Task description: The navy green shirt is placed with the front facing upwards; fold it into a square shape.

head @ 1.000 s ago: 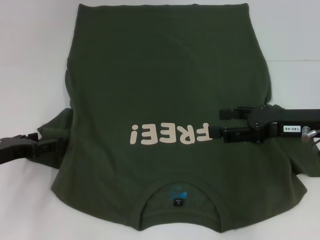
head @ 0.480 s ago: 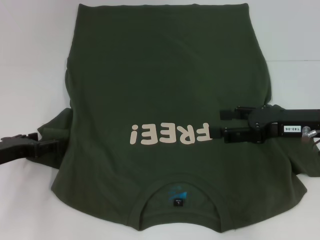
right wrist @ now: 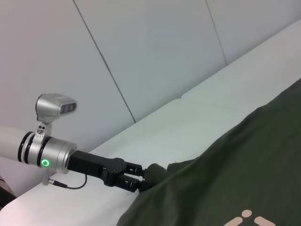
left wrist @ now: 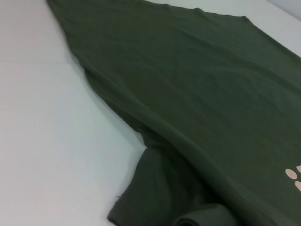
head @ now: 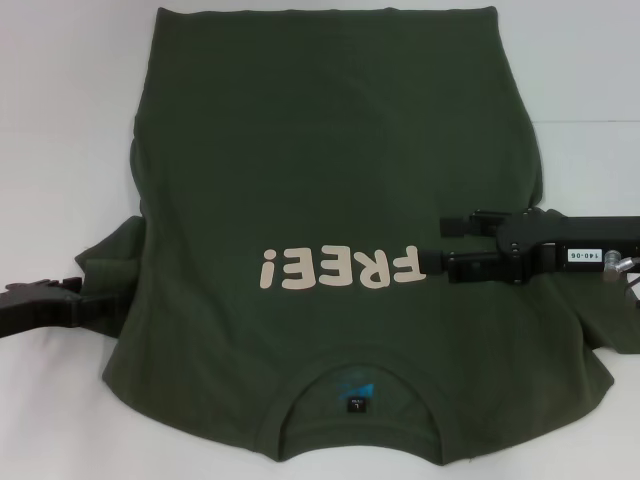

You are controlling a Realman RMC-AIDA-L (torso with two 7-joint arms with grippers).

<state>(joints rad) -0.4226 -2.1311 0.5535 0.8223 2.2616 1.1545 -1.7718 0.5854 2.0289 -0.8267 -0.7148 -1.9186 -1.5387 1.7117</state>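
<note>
The navy green shirt (head: 330, 150) lies flat with its front up, the collar toward me and the cream "FREE!" print (head: 340, 268) across the chest. My left gripper (head: 80, 300) sits low on the table at the outer edge of the shirt's left sleeve (head: 110, 265). In the right wrist view the left gripper (right wrist: 138, 181) shows a wide gap between its fingers, the tips at the sleeve's hem. My right gripper (head: 440, 243) hovers open over the chest beside the letter F, holding nothing. The left wrist view shows the shirt (left wrist: 197, 84), sleeve and table.
The white table (head: 60, 120) surrounds the shirt on the left, right and far sides. A small blue and black neck label (head: 357, 392) shows inside the collar. A pale wall (right wrist: 141, 56) stands beyond the table on the left arm's side.
My left gripper has sunk slightly at the sleeve, which stayed where it lay. The right gripper has barely shifted.
</note>
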